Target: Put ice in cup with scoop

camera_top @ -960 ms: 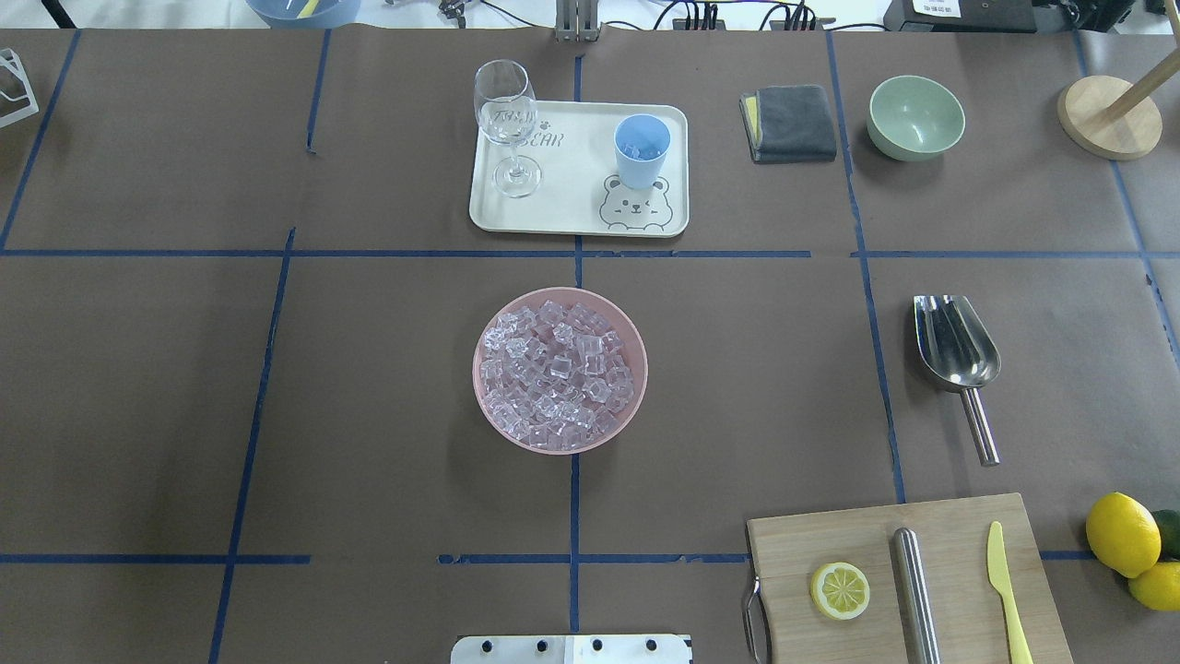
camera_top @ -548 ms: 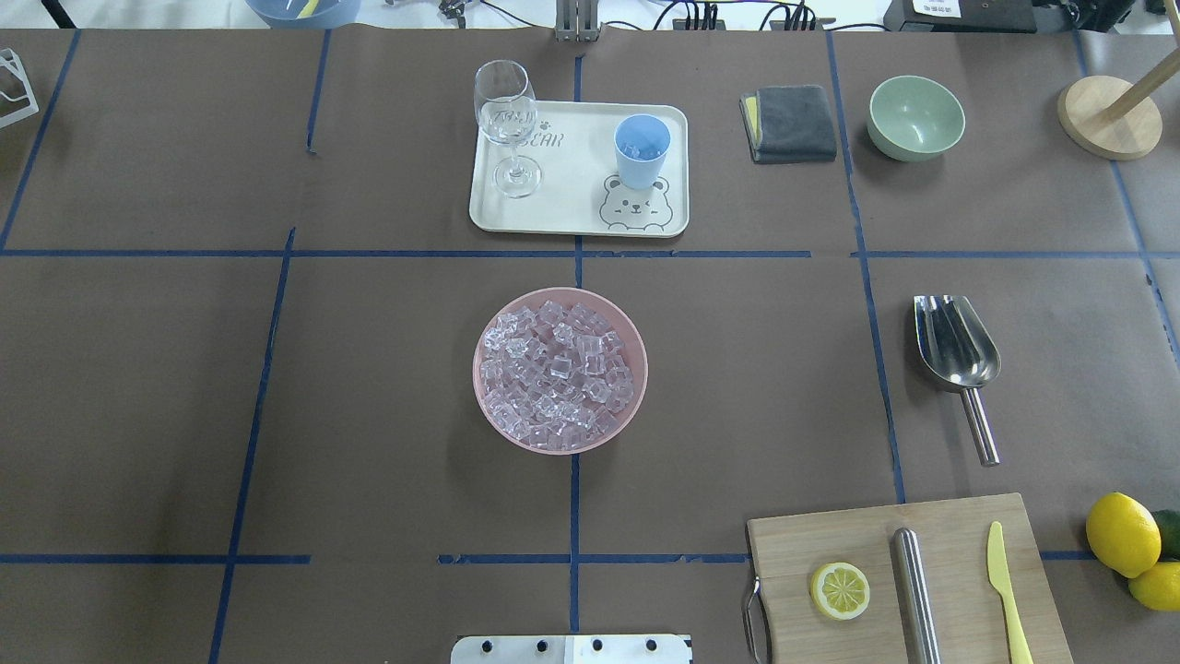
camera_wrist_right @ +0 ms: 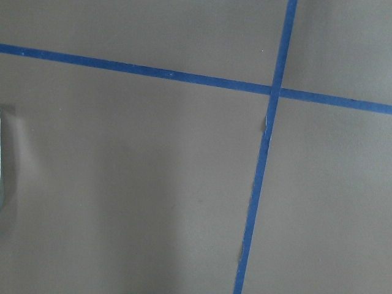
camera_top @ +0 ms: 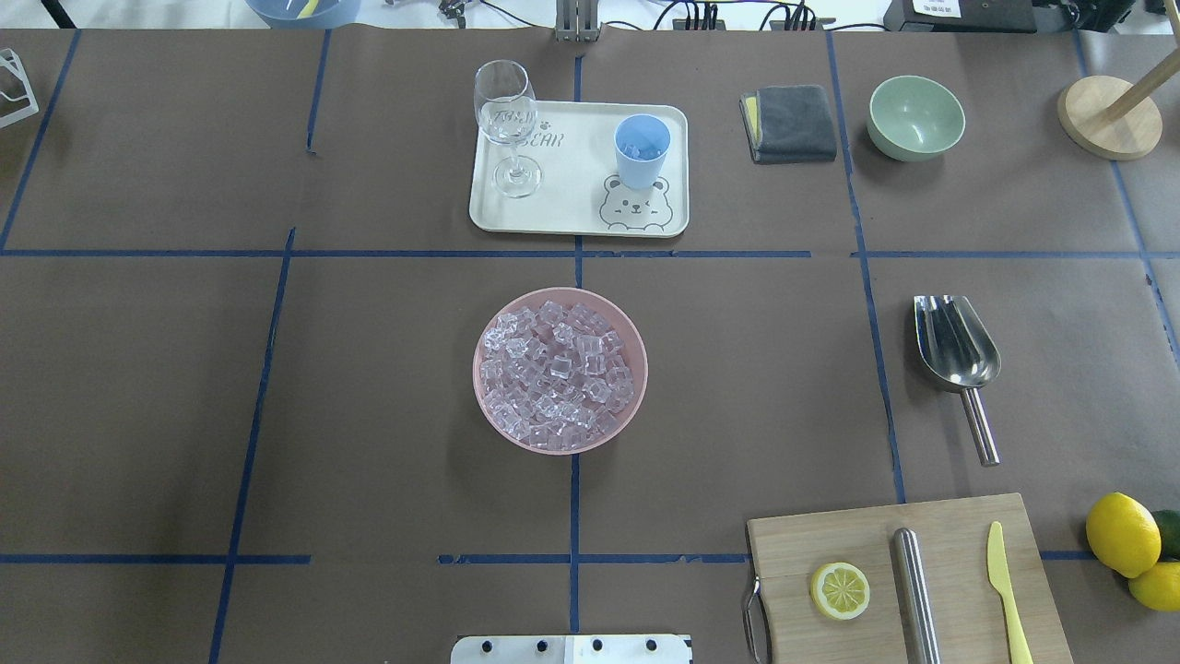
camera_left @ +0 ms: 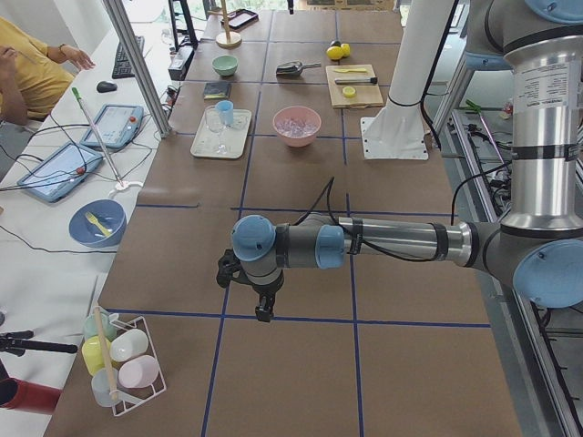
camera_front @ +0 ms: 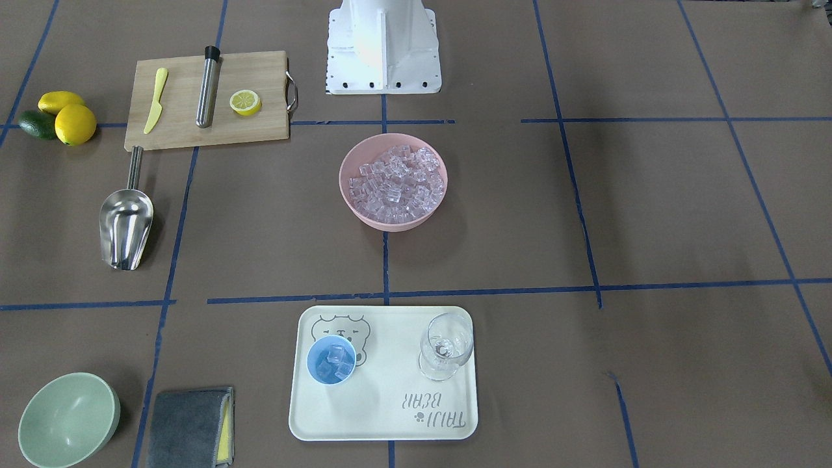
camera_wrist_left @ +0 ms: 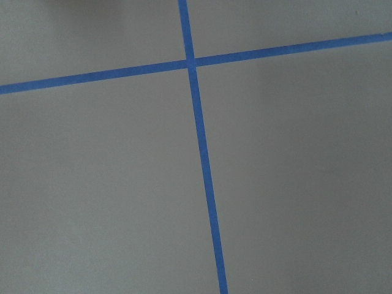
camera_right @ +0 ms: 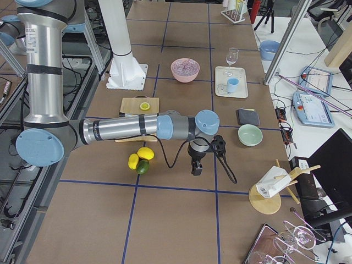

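Note:
The ice [camera_top: 560, 371] fills a pink bowl [camera_top: 477, 369] at the table's middle; it also shows in the front view [camera_front: 393, 182]. The light-blue cup [camera_top: 642, 150] stands on a cream tray [camera_top: 572, 184] and holds a few cubes [camera_front: 335, 361]. The steel scoop [camera_top: 957, 355] lies flat on the table at the right, handle toward the robot. The left gripper [camera_left: 263, 309] and right gripper [camera_right: 196, 168] show only in the side views, far from these things, pointing down over bare table. I cannot tell if they are open or shut.
A wine glass [camera_top: 505, 120] stands on the tray's left. A grey cloth [camera_top: 789, 123] and pale green bowl [camera_top: 915, 117] lie at the back right. A cutting board [camera_top: 959, 553] holds a lemon half, steel cylinder and yellow knife. Lemons [camera_top: 1122, 535] lie beside it.

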Motion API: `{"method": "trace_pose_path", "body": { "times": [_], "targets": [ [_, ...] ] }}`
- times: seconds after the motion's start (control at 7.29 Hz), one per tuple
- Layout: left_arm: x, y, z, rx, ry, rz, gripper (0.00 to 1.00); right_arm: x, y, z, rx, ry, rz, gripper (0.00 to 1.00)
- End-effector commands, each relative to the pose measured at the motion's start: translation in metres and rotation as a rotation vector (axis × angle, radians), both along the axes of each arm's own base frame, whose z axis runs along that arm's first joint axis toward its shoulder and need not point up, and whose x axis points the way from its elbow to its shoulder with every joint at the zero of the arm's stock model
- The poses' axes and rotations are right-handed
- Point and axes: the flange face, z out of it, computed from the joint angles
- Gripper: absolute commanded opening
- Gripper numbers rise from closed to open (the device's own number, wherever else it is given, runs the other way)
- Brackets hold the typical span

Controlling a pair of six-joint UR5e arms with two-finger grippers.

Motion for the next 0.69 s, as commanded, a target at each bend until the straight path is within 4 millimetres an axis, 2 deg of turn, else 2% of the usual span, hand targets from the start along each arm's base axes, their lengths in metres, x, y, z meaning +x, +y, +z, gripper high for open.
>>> {"method": "trace_pose_path", "body": {
  "times": [0.0,0.55],
  "targets": [
    [0.0006,-0.0086,-0.0039,0.005,-0.001,-0.003,1.00,0.0075,0.0065,0.0035,-0.019,-0.027,0.023,1.00],
    [0.0006,-0.0093,-0.0039,0.006,-0.001,-0.003,1.00,0.0083,0.0042,-0.0032,-0.004,-0.025,0.027,1.00]
  ]
}}
